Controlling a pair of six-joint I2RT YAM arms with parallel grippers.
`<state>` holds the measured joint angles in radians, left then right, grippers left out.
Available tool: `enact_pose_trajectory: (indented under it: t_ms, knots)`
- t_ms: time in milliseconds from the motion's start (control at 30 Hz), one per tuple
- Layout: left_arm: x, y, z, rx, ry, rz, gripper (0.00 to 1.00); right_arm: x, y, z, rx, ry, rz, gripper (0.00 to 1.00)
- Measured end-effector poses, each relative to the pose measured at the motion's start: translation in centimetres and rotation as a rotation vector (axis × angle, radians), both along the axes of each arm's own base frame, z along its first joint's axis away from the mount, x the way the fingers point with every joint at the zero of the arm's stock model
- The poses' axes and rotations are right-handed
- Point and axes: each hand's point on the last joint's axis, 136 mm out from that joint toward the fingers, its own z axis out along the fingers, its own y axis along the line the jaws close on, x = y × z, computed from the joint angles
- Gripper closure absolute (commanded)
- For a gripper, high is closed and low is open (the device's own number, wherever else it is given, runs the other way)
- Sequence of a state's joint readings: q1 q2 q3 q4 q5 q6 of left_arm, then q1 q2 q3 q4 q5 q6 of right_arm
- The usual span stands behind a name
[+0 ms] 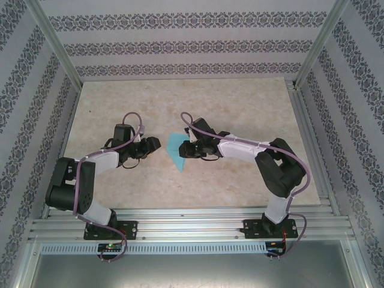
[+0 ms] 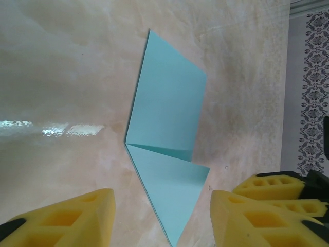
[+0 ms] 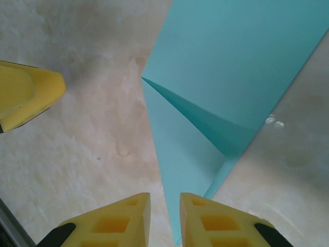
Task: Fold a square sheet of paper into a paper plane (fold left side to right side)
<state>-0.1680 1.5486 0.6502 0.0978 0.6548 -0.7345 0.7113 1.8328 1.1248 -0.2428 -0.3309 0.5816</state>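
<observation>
Crisply folded turquoise paper (image 2: 167, 154), pointed, on glossy mottled table (image 2: 61, 77)

The top camera looked down from high above and behind me, far from the sheet of paper (image 1: 176, 150) lying mid-worktop (image 1: 240, 102). My left wrist camera faced the sheet from a little way off, and my right wrist camera hung close over it. All three views shared the sheet.
</observation>
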Motion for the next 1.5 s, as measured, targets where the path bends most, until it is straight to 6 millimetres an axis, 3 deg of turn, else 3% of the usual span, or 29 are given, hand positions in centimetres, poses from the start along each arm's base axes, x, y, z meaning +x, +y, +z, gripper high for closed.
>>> enact_pose_trajectory:
  t_ms: [200,400,767,1500]
  knots:
    - [0.6,-0.8,-1.7,-0.009,0.052,-0.014,0.45,0.8,0.5,-2.3,-0.033,0.027,0.0,0.78]
    - [1.3,-1.9,-2.6,-0.014,0.074,-0.033,0.45,2.1,0.4,-2.5,-0.049,0.011,-0.011,0.79]
    - [2.7,-2.6,-2.4,-0.008,0.06,-0.04,0.45,2.5,-0.5,-4.4,-0.084,0.042,-0.02,0.81]
    - [3.2,-3.8,-3.4,0.044,0.087,-0.07,0.52,2.5,-0.6,-4.5,-0.09,0.034,-0.005,0.81]
